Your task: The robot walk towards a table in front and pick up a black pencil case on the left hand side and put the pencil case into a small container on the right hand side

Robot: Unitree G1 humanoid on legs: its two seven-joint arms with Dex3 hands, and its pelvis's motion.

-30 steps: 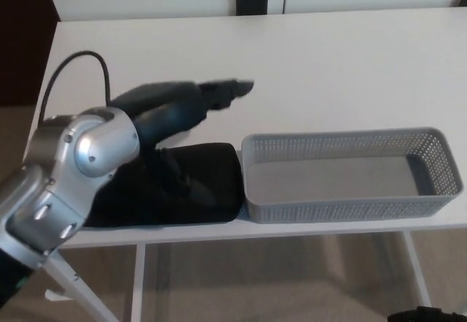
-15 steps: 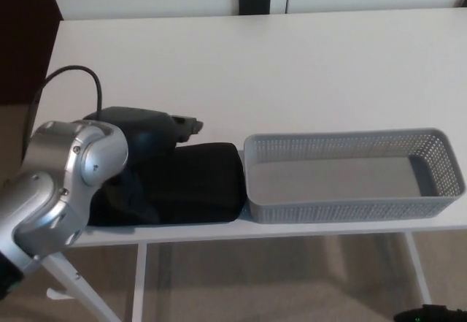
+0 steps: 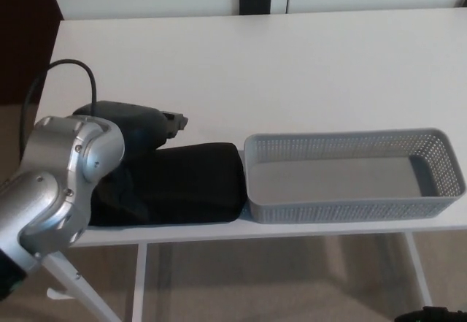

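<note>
Clearly the case lies flat at the table's near left edge, its right end just beside the empty basket. Left hand sits over its far left end, fingers open, not gripping. Best grip across the narrow width before lifting

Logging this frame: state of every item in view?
pencil case: flat on the table, left of the container, not lifted.
container: upright, empty.
left robot hand: over the case's far left end, open, not gripping.
right robot hand: partly in view.
</note>
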